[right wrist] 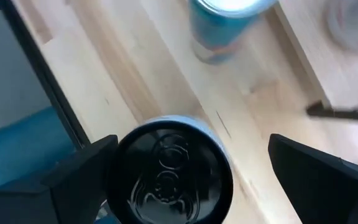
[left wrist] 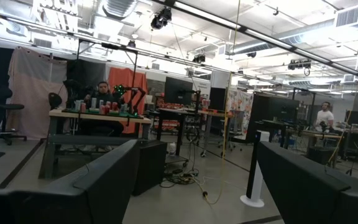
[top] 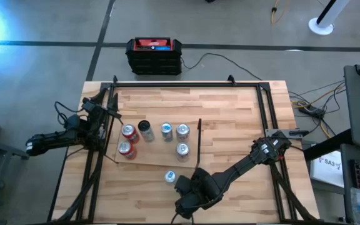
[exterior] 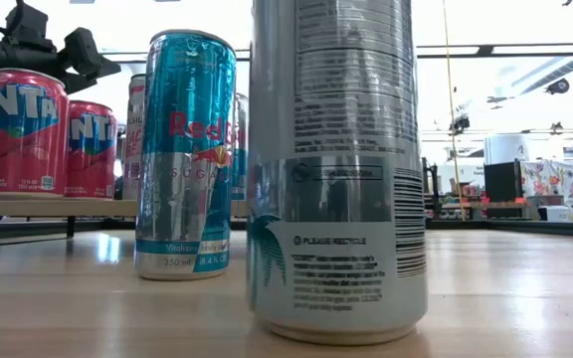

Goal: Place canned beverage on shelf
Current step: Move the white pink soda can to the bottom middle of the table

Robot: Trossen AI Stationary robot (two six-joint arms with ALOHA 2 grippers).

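The shelf, a pale board with a black upright bar, lies mid-table and carries several cans, two of them red. A teal and silver can stands on the table in front of the shelf, as the low view also shows. A second can stands near the table's near edge, hidden under my right arm in the high view. My right gripper is open above it, one finger on each side of its dark top. My left gripper is open at the table's left edge, facing the room.
Black frame rails run along the table's left, right and far edges. A black crate with a red top stands on the floor behind the table. Bare tabletop lies to the right of the shelf.
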